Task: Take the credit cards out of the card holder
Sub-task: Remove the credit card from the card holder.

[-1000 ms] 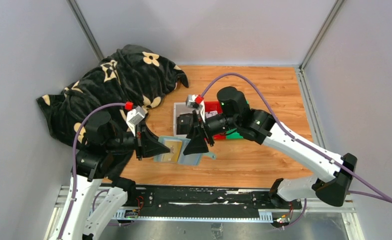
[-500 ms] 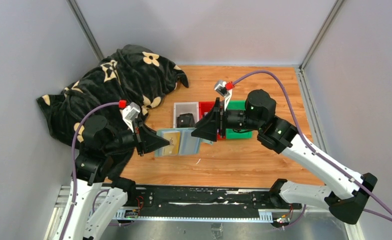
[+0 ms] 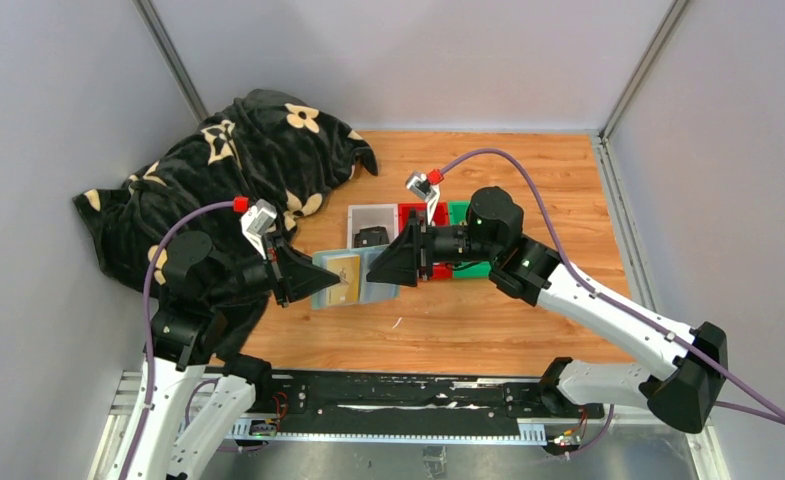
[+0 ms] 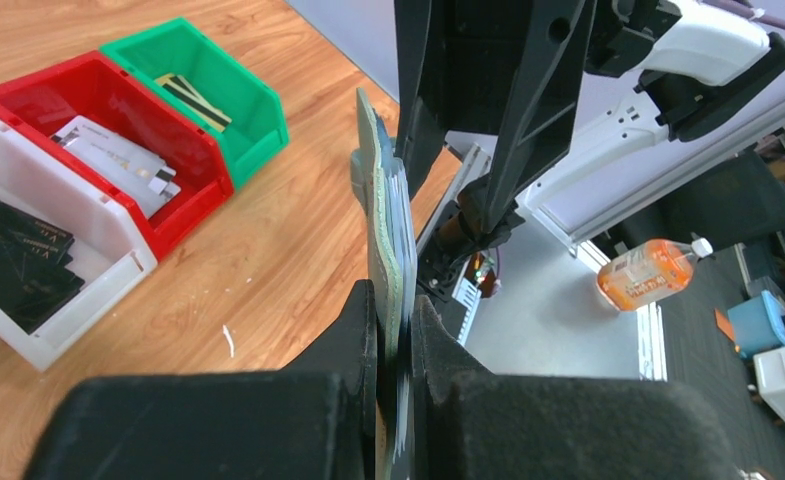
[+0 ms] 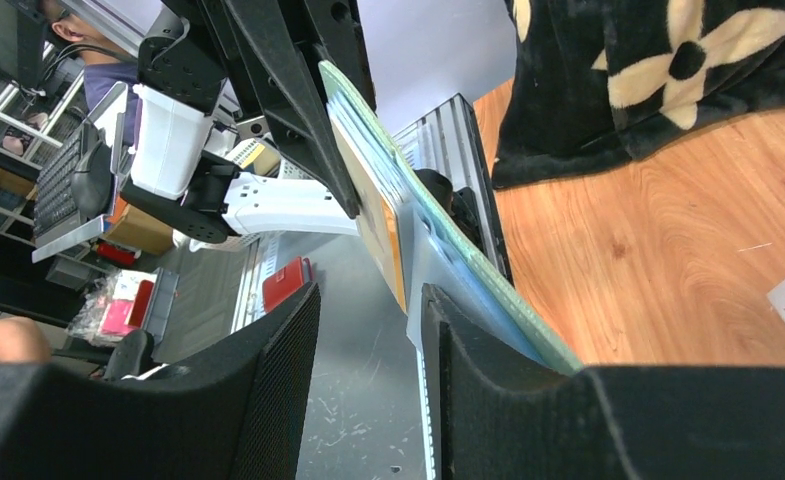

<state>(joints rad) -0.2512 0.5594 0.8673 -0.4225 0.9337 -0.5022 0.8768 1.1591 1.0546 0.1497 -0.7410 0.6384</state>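
My left gripper [image 3: 306,281] is shut on the left part of the open sage-green card holder [image 3: 368,290] and holds it up off the table. A gold-yellow card [image 3: 343,280] sits in its teal inside. In the left wrist view the holder [image 4: 380,190] stands edge-on between my fingers [image 4: 360,320]. My right gripper [image 3: 376,270] is open at the holder's right side. In the right wrist view the gold card [image 5: 380,225] and the holder [image 5: 468,260] reach down to the open gap of the right gripper [image 5: 368,310], close to its right finger.
Three small trays stand behind the holder: white [image 4: 88,290] with black cards [image 4: 13,260], red [image 4: 198,190] with silvery-white cards [image 4: 118,160], green [image 4: 258,110] with striped cards. A black flowered blanket [image 3: 228,170] fills the back left. Grey walls enclose the wooden table [image 3: 528,320].
The right gripper shifted a little to the right, then back left, staying at the holder's right side. The left gripper raised the holder slightly.
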